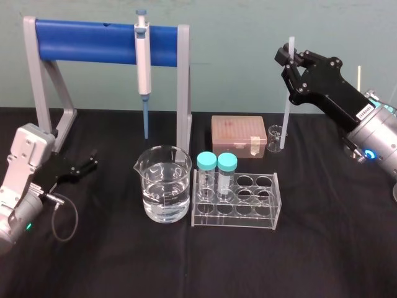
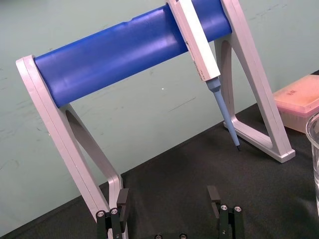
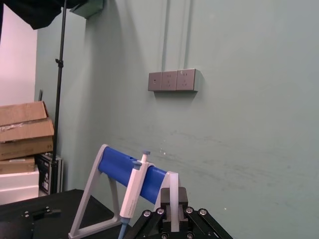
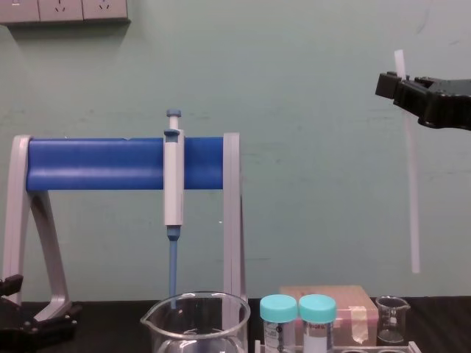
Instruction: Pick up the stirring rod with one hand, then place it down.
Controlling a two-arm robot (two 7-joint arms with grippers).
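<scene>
In the head view we see the black, two-fingered right tool (image 1: 290, 59) raised at the far right and clamped on the upper end of the long, thin, translucent white stirring rod (image 1: 286, 112). The rod hangs almost upright, its lower end over the small clear glass beaker (image 1: 275, 138) beside the pink tip box (image 1: 237, 133). We judge the pick-up done and the placing to be the step in hand. The next move calls for lowering and tilting the rod onto a bare stretch of the black cloth surface (image 1: 335, 248), clear of the beaker and the clear plastic tube rack (image 1: 236, 198), and letting go gently, since so thin a rod may roll. The black left tool (image 1: 84, 166) rests idle on the surface at the left. In the left wrist view that tool (image 2: 168, 195) has its fingers apart with nothing between them, facing the grey-and-blue pipette (image 2: 199, 45) on its blue-barred stand. In the right wrist view the rod (image 3: 174, 199) sits between the pads, and beyond are a pale green wall, grey wall sockets (image 3: 172, 80) and stacked cardboard boxes (image 3: 25, 132). In the chest view the rod (image 4: 413, 184) hangs well clear above the surface.
</scene>
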